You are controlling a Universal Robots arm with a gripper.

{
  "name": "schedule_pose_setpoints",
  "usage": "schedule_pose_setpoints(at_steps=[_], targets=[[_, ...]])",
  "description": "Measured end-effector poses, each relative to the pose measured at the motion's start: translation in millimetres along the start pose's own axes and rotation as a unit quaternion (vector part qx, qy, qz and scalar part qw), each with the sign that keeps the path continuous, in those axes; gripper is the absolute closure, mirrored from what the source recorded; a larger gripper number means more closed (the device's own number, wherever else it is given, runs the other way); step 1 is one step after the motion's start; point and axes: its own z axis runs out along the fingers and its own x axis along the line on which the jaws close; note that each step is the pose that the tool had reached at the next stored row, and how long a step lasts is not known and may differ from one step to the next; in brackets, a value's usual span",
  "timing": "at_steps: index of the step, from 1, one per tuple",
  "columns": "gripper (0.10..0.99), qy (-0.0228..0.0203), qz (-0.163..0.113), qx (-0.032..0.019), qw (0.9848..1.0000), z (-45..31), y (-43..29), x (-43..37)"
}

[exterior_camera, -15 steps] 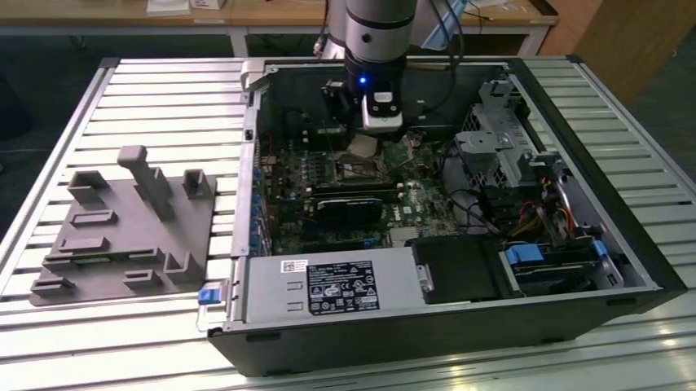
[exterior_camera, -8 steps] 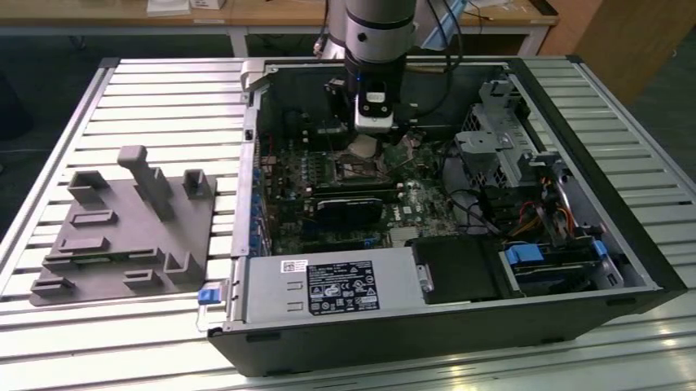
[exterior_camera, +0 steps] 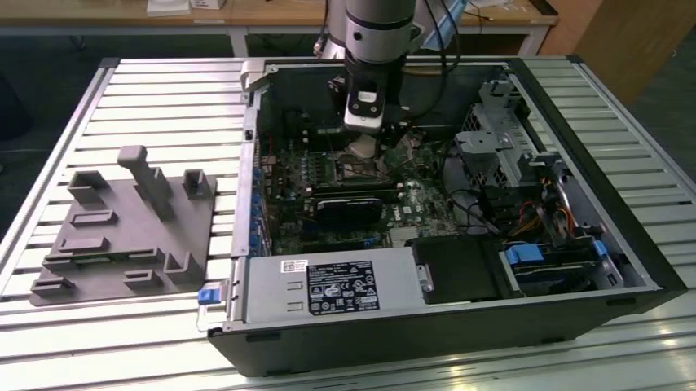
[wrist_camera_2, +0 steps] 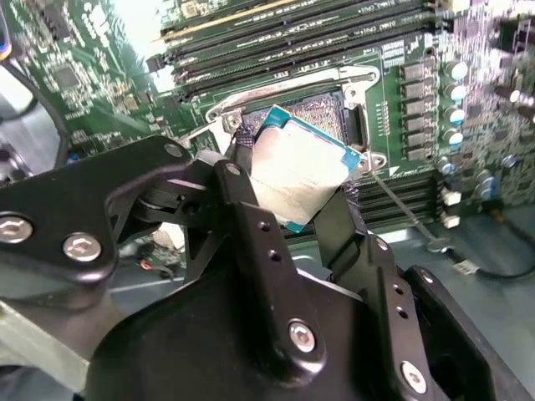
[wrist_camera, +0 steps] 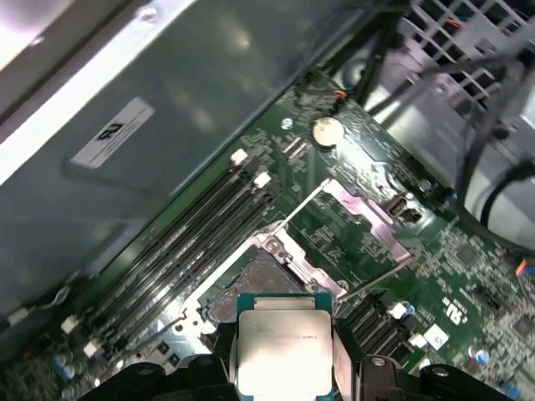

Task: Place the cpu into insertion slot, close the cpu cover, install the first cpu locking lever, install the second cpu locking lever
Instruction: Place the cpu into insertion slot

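My gripper reaches down into the open computer case and is shut on the cpu, a flat square chip with a dull silver top and a teal edge. Black fingers press on two opposite sides of the chip. The cpu hangs a little above the insertion slot, a dark square socket with a silvery rim, and overlaps one edge of it. The cpu cover is swung open beside the socket. A thin locking lever stands free next to it.
Long black memory slots run beside the socket. A black card, a drive cage and cables crowd the case. The case wall rises close by. A grey fixture block sits on the slatted table at the exterior view's left.
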Motion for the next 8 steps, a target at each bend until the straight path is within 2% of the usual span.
schedule_pose_setpoints(at_steps=[4,8], targets=[[0.549,-0.0026,0.036,-0.0007,0.9993,0.5,-0.1,0.0],[0.549,-0.0052,0.072,-0.0014,0.9974,1.2,-0.1,0.0]])
